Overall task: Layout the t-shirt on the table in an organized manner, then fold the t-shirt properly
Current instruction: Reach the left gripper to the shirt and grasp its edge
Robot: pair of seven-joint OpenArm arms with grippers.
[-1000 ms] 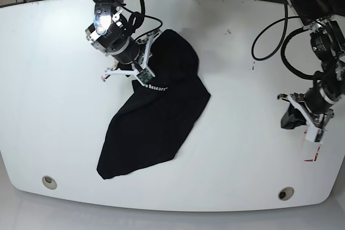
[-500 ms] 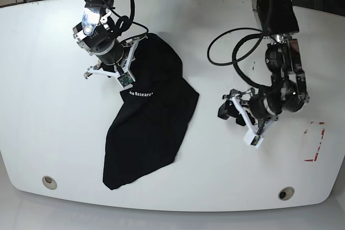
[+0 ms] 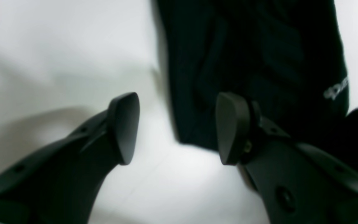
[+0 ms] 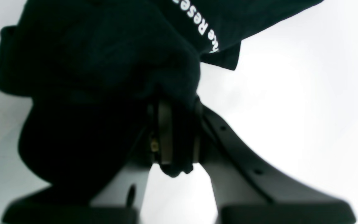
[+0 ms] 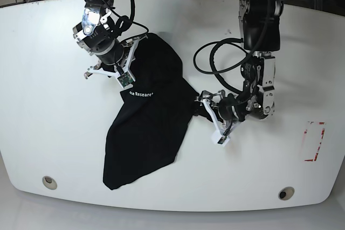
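The black t-shirt (image 5: 151, 117) lies bunched in a long diagonal heap on the white table (image 5: 54, 122), white lettering showing near its upper part. My right gripper (image 5: 128, 69) is shut on a fold of cloth at the shirt's upper left; in the right wrist view the t-shirt (image 4: 104, 56) drapes over the closed gripper (image 4: 174, 137). My left gripper (image 5: 200, 105) is at the shirt's right edge. In the left wrist view that gripper (image 3: 177, 129) is open, and a corner of the t-shirt (image 3: 244, 46) reaches just between its fingertips (image 3: 124, 127).
Two round grommet holes (image 5: 49, 181) (image 5: 285, 193) sit near the table's front edge. A red tape mark (image 5: 315, 141) is at the right. Black cables (image 5: 215, 63) loop off the left arm above the table. The table's back edge runs behind both arms.
My left arm has swung left across the table, from the right edge to the shirt's right side. The right gripper dragged the shirt's top slightly left, then held still.
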